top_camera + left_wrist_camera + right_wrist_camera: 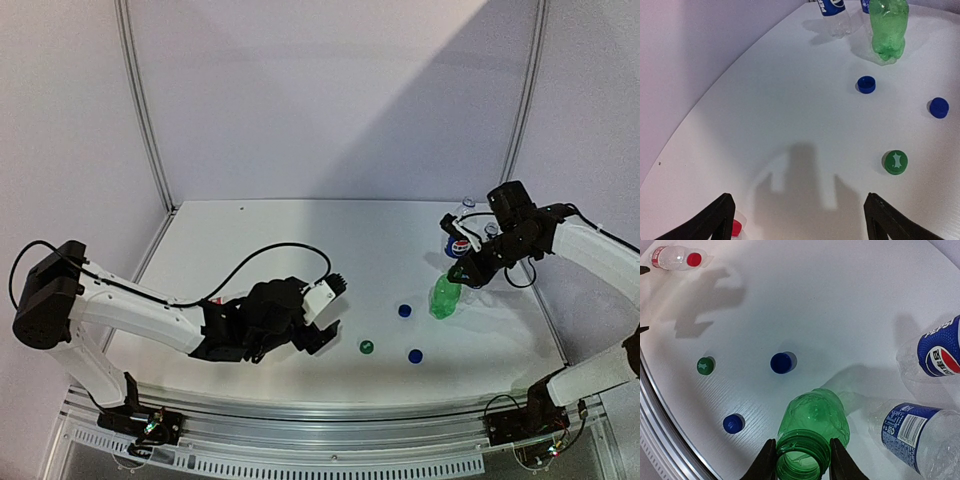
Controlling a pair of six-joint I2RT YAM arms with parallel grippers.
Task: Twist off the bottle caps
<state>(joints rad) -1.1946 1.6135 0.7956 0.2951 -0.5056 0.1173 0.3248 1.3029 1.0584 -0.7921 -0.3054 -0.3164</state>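
Observation:
My right gripper (800, 460) is shut on the open neck of the green bottle (815, 415), which has no cap and hangs tilted at the table's right (444, 297). Loose on the table lie two blue caps (781, 362) (732, 424) and a green cap (704, 365). The Pepsi bottle (935, 352) and the blue-label bottle (915, 432) stand close behind the green one. The red-label bottle (675, 257) lies on its side with its red cap (693, 259) on. My left gripper (800, 225) is open and empty, with the red cap (736, 228) beside its left finger.
An aluminium rail (320, 425) runs along the near table edge, where both arm bases are bolted. Metal frame posts (145, 110) and white walls close in the back and sides. The left arm's black cable (270, 255) loops over the table.

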